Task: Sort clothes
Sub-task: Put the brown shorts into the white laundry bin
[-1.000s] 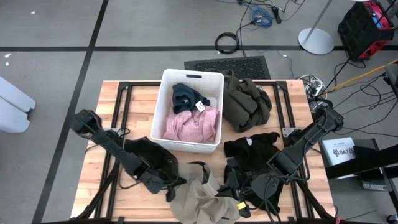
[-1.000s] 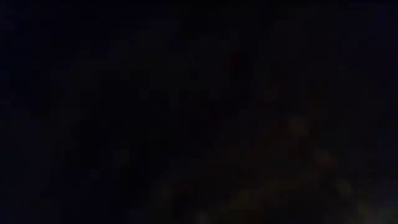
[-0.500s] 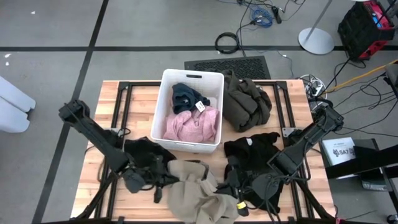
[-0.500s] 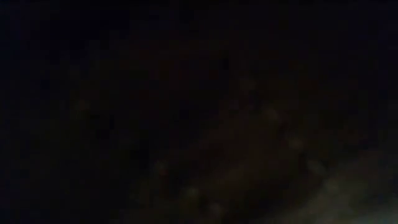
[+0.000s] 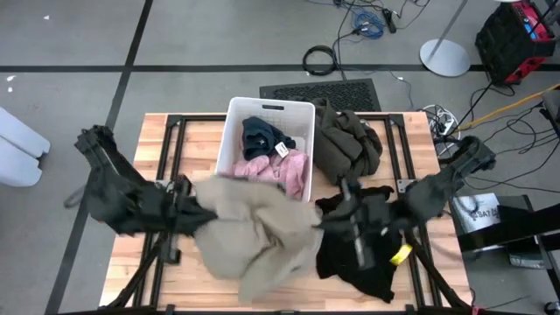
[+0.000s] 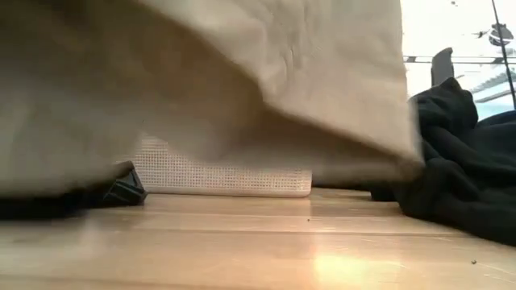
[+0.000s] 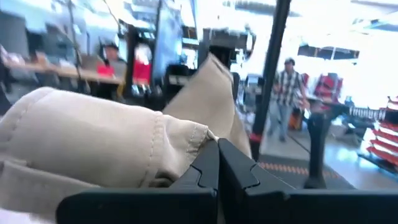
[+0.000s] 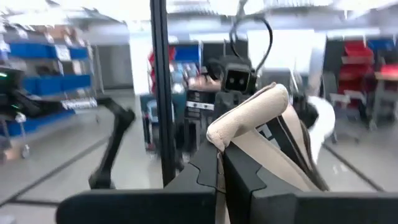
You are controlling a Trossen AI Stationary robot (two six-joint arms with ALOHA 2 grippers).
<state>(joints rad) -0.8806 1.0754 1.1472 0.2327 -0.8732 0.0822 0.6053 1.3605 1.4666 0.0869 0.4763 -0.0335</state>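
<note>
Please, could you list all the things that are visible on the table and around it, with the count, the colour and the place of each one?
tan-beige garment: one, tan-beige, lifted above the table's front middle, held on both sides
white bin: one, white, table's back middle
pink garment: one, pink, inside the bin
dark teal-blue garment: one, dark teal-blue, inside the bin, behind the pink one
olive-brown garment: one, olive-brown, on the table beside the bin
black garment: one pile, black, table's front right
table: one, light wood
people: at least two, blurred, in the room beyond, left wrist view
left gripper: shut on the tan-beige garment
right gripper: shut on the tan-beige garment
</note>
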